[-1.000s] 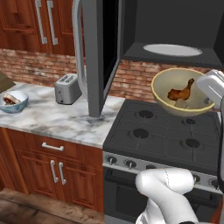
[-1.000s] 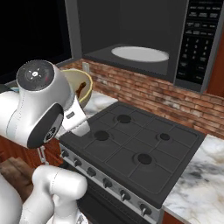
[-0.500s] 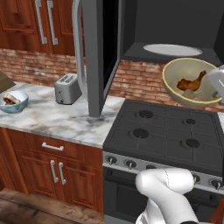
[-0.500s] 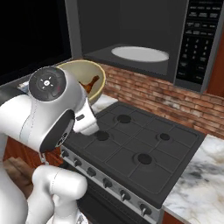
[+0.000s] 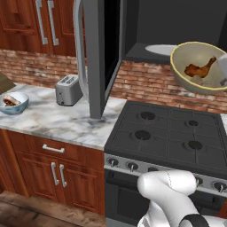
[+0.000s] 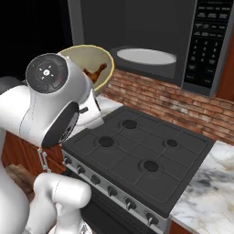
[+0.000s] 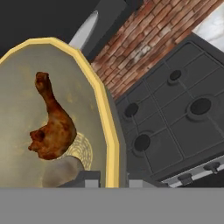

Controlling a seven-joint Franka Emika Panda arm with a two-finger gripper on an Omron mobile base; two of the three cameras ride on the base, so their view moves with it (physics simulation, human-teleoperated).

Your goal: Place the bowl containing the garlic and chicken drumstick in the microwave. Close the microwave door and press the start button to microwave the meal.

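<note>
Hand view: my gripper at bottom centre, fingers clamped either side of bowl rim. Chicken drumstick lies inside. Left base view: bowl upper right, tilted, level with open microwave; microwave door swung wide.

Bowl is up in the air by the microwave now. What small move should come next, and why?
Probably ease the bowl forward into the microwave and lower it onto the white turntable plate. The bowl is held above the stove, tilted, with the chicken drumstick inside, and the microwave door stands open, so the way in looks free.
</note>
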